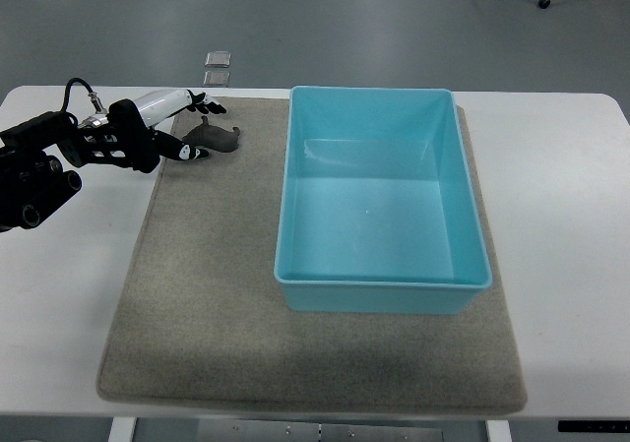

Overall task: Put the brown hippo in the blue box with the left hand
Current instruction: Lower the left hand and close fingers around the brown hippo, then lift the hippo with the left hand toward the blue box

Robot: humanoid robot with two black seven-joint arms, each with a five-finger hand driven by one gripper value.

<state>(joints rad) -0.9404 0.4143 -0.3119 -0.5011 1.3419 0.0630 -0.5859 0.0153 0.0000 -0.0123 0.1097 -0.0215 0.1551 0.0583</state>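
Observation:
The brown hippo (220, 138) is a small dark figure lying on the grey mat (207, 294) near its far left corner. My left hand (201, 127) comes in from the left edge and sits right at the hippo's left side. Its fingers (209, 103) reach over the far side of the hippo and the thumb (187, 152) lies on the near side, spread and not closed around it. The blue box (379, 284) is an open light-blue bin on the mat to the right of the hippo, and it holds nothing. The right hand is out of view.
The mat lies on a white table (561, 216). Two small clear square items (218, 66) lie on the floor beyond the table's far edge. Chair wheels (543, 2) show at the top right.

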